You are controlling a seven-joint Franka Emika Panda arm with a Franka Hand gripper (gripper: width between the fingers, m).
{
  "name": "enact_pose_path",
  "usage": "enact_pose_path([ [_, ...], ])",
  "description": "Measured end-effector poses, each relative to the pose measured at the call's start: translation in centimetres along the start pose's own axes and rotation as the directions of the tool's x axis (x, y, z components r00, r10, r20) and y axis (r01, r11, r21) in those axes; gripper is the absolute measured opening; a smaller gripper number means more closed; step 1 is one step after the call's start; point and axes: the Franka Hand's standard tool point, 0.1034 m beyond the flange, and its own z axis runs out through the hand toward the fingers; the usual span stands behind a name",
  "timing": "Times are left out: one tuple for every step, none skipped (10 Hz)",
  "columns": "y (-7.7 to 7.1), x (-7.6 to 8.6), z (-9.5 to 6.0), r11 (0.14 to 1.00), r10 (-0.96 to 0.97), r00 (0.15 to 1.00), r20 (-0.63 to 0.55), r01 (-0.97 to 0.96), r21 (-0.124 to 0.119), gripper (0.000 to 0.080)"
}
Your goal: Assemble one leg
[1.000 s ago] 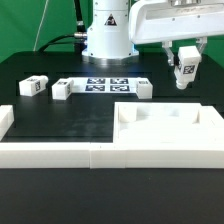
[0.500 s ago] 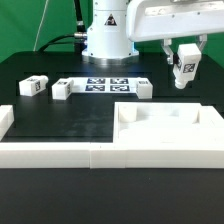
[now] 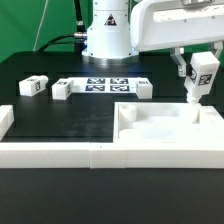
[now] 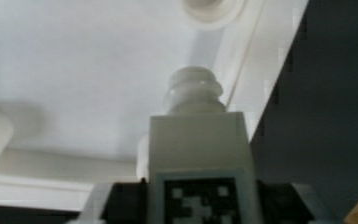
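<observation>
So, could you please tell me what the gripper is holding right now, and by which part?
The gripper holds a leg by its tagged upper end. The narrow peg end hangs free, pointing down over the white panel.

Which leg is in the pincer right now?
The leg at the exterior view's right, held in the pincer over the panel corner; the other three lie on the table.
</observation>
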Motion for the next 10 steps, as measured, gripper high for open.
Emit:
enact_pose_path([
  [-0.1,0.2,-0.2,1.000,-0.001,1.000,-0.004,0.001,0.000,0.0288],
  [0.0,0.3,-0.1,1.000,-0.002,1.000,-0.020,0.002,-0.002,0.0288],
  [0.1,0.3,-0.1,1.000,-0.002,0.999,-0.051,0.002,-0.007,0.0288],
  [0.1,0.2,0.0,1.000,-0.002,0.999,-0.045,0.002,-0.007,0.0288],
  [0.1,0.2,0.0,1.000,-0.002,0.999,-0.047,0.002,-0.007,0.0288],
  [0.5,0.9,-0.3,1.000,-0.011,0.990,-0.140,0.008,-0.023,0.0288],
  [0.9,0.4,0.2,0.999,-0.014,0.982,-0.190,0.007,-0.035,0.0288],
  [0.8,0.7,0.5,1.000,-0.012,0.989,-0.149,0.008,-0.026,0.0288],
  [1.0,2.0,0.5,1.000,-0.014,0.987,-0.161,0.010,-0.026,0.0288],
  [1.1,2.7,0.9,1.000,-0.012,0.986,-0.168,0.008,-0.024,0.0288],
])
